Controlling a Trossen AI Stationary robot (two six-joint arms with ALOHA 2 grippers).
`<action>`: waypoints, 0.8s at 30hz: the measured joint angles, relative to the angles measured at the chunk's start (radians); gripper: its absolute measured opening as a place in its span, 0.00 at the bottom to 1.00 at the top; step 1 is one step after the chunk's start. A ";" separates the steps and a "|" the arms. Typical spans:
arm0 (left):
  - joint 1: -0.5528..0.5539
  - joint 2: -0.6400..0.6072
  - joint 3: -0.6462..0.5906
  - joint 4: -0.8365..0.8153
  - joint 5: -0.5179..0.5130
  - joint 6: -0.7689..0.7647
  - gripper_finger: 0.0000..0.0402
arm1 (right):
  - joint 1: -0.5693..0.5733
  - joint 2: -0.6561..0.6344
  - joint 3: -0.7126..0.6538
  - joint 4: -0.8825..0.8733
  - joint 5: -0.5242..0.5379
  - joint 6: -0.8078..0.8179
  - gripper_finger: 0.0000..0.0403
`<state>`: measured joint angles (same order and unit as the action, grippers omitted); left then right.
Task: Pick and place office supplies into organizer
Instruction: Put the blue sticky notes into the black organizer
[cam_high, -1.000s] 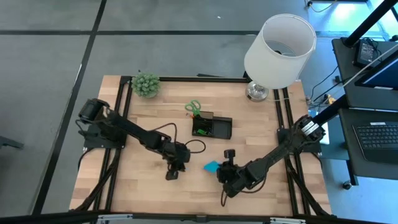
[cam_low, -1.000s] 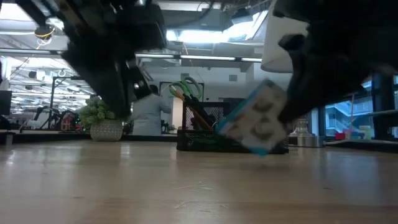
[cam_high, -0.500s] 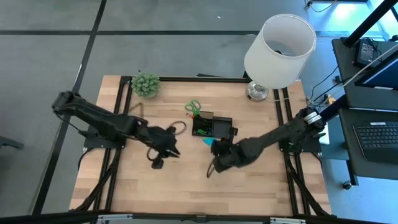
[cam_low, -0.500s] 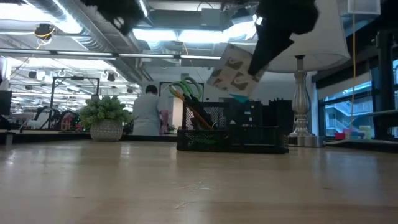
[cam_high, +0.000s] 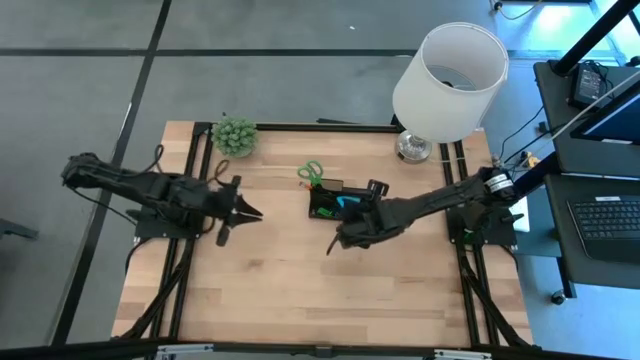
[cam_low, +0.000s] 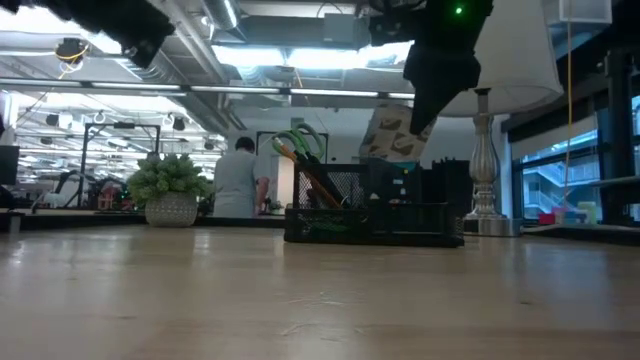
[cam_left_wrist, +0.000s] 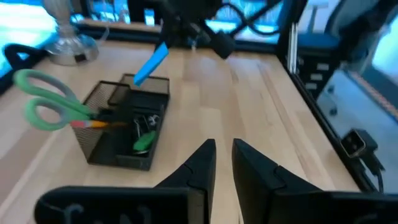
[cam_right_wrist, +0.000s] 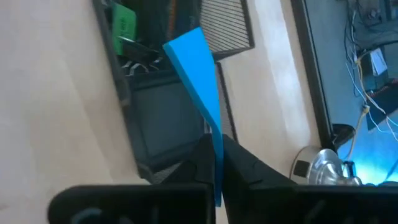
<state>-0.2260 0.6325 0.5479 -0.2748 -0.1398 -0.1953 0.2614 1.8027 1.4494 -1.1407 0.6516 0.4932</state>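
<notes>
My right gripper (cam_high: 350, 212) is shut on the blue sticky-note pad (cam_high: 344, 204) and hovers over the black mesh organizer (cam_high: 340, 203), which stands mid-table. The green-handled scissors (cam_left_wrist: 43, 106) and an orange pencil (cam_left_wrist: 93, 123) stick up out of the organizer's tall compartment. A small green piece (cam_left_wrist: 143, 142) and tiny black clips lie in its low tray. My left gripper (cam_high: 250, 212) is raised over the table's left part, away from the organizer. Its fingers are almost together and hold nothing. My right gripper pinches the pad between its two fingers at one corner (cam_right_wrist: 216, 140), with the pad seen edge-on. The fingers slant down from the table's right side. The pad (cam_low: 392, 135) is lifted clear, tilted, and sticks out beyond the fingertips above the organizer (cam_low: 370, 215).
A white-shaded lamp (cam_high: 448, 80) stands at the far right corner, close behind the organizer. A small potted plant (cam_high: 234, 136) sits at the far left. Bare wood (cam_high: 300, 290) spreads across the near half. A person stands in the room beyond the table (cam_low: 238, 180).
My right gripper has lifted the blue pad off the near middle of the table and carried it toward the far edge, so it now hangs over the organizer. My left arm has risen from the table and drawn back toward the left edge.
</notes>
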 joint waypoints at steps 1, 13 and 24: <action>0.000 -0.035 -0.028 0.015 -0.006 -0.003 0.12 | -0.007 0.000 0.000 -0.003 -0.001 -0.003 0.03; 0.000 -0.307 -0.226 0.048 -0.092 -0.006 0.12 | -0.060 0.000 -0.018 -0.022 -0.052 -0.030 0.03; 0.000 -0.442 -0.372 0.169 -0.117 -0.001 0.12 | -0.075 0.001 -0.166 0.093 -0.077 0.000 0.02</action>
<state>-0.2260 0.1901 0.1760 -0.1053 -0.2570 -0.1959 0.1862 1.8038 1.2837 -1.0473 0.5748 0.4932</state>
